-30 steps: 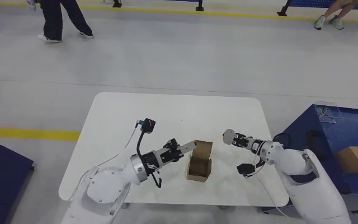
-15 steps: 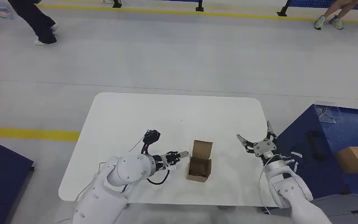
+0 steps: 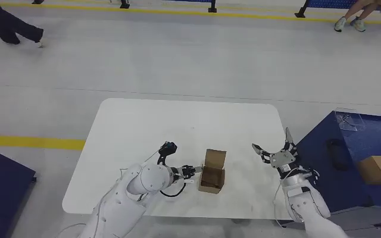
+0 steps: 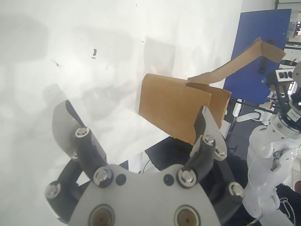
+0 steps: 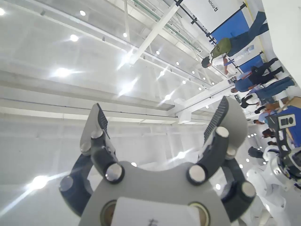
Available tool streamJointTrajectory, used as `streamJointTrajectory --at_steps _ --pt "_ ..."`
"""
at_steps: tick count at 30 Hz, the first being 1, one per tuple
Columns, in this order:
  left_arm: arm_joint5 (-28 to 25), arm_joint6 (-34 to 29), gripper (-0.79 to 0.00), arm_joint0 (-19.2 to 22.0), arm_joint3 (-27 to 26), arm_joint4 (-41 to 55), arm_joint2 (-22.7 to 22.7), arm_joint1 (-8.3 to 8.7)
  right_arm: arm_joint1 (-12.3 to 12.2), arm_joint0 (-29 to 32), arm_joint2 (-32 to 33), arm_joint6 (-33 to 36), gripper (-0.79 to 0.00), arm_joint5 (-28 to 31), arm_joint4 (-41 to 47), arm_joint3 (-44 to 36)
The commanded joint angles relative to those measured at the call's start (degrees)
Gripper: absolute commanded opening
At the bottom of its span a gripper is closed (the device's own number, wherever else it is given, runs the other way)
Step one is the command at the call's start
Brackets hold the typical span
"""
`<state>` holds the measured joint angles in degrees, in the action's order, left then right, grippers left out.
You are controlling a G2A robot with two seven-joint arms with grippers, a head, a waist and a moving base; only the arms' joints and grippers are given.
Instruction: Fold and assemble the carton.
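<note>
Brown cardboard carton (image 3: 212,174) upright on white table (image 3: 178,125), front centre, top open, rear flap raised, left gripper (image 3: 194,171) just beside its side wall, jaws spread, empty, right gripper (image 3: 272,144) well apart, jaws spread, empty

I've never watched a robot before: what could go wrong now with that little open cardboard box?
1. The open left gripper sits close beside the carton. A push might slide or tip it, since the right gripper is apart and not bracing it.
2. The lid flap stands up unfolded, so a finger could snag or crease it.
</note>
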<state>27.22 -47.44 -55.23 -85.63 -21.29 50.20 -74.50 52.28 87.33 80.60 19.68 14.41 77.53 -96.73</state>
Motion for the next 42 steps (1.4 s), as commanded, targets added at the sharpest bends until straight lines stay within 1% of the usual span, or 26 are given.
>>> streamJointTrajectory --at_steps 1,3,7,9,10,11,17,18,19,20,21,22,24,25,27,31,34,39,42 --pt "0.1 0.3 0.000 0.4 0.7 0.1 -0.5 -0.21 -0.3 0.7 0.1 2.5 0.000 5.2 -20.0 0.1" --pt "0.0 0.3 0.000 0.8 1.1 0.4 -1.0 -0.44 -0.7 1.2 1.4 4.3 0.000 5.8 -30.6 1.0" --pt "-0.3 0.9 0.000 1.1 1.8 1.2 -1.5 -0.81 -1.3 2.3 2.2 3.5 0.000 5.0 -50.2 1.2" --pt "-0.4 1.3 0.000 1.2 2.2 1.2 -1.7 -0.95 -1.3 2.7 1.6 3.5 0.000 2.6 -54.4 0.7" --pt "-0.2 1.5 0.000 1.3 2.5 1.0 -1.8 -1.01 -1.4 2.6 1.5 3.7 0.000 2.0 -58.0 0.3" --pt "-0.1 1.8 0.000 1.3 2.8 0.9 -2.0 -1.08 -1.3 2.6 1.4 2.5 0.000 2.0 -60.8 0.0" --pt "0.8 3.0 0.000 1.8 4.4 0.0 -3.2 -1.61 -1.3 2.6 1.4 2.5 0.000 2.0 -60.8 0.0" --pt "1.1 3.1 0.000 1.9 4.6 -0.1 -3.5 -1.72 -1.1 2.9 0.9 3.6 0.000 1.5 -57.0 -0.4" --pt "1.1 2.9 0.000 2.0 4.8 0.2 -3.8 -1.85 -0.9 2.7 1.0 5.1 0.000 0.3 -51.1 -0.1" --pt "1.0 2.7 0.000 2.1 4.9 0.5 -4.0 -1.99 -1.1 2.0 1.8 6.8 0.000 -0.3 -51.6 0.5" --pt "1.0 2.7 0.000 2.3 5.0 0.5 -4.2 -2.10 -1.3 1.6 2.2 7.6 0.000 -0.4 -56.3 0.7" --pt "1.2 2.7 0.000 2.4 5.2 0.2 -4.5 -2.19 -1.4 1.4 2.4 6.7 0.000 -0.4 -60.5 0.6" --pt "1.4 2.7 0.000 2.7 5.3 0.1 -4.9 -2.38 -1.5 1.5 2.0 3.0 0.000 -2.0 -73.1 0.0" --pt "1.5 2.8 0.000 2.8 5.4 0.1 -4.9 -2.46 -1.5 1.6 1.3 1.8 0.000 -3.1 -77.8 -0.6" --pt "1.5 2.9 0.000 3.0 5.5 0.1 -5.0 -2.59 -1.6 1.6 0.1 0.9 0.000 -4.4 -85.6 -1.8" --pt "1.4 3.1 0.000 3.1 5.7 0.1 -5.2 -2.83 -1.7 2.0 -1.7 0.0 0.000 -4.8 -99.9 -3.5" --pt "1.3 3.3 0.000 3.1 5.8 0.1 -5.2 -2.97 -1.7 2.4 -2.6 0.0 0.000 -5.1 -105.7 -4.1" --pt "1.4 3.7 0.000 3.1 5.9 -0.1 -5.2 -3.15 -1.5 3.1 -3.0 0.3 0.000 -5.2 -110.0 -4.4" --pt "1.5 3.7 0.000 3.1 6.1 -0.4 -5.2 -3.25 -1.1 2.9 -5.1 -0.8 0.000 -6.0 -112.8 -4.2"
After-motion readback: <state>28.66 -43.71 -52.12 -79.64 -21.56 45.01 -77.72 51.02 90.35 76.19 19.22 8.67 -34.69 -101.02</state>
